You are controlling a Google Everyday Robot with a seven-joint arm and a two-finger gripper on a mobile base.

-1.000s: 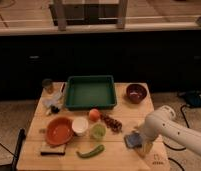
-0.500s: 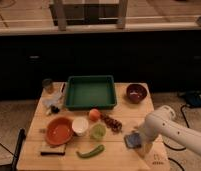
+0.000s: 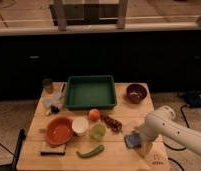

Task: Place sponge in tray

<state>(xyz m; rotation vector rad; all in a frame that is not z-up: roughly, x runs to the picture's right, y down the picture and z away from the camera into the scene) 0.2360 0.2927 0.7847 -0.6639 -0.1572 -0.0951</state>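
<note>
One small blue-grey soft rectangular sponge (image 3: 132, 139) sits low by the front right corner of the pale wooden table (image 3: 114, 159), a squat, slightly tilted block. The white arm's gripper (image 3: 142, 145) is right against it, just where it was half a second ago. Whether it has hold of the sponge cannot be told. The carry, I judge, has not begun. The large dark green rectangular plastic tray (image 3: 90, 93) stands empty, well apart toward the rear.
</note>
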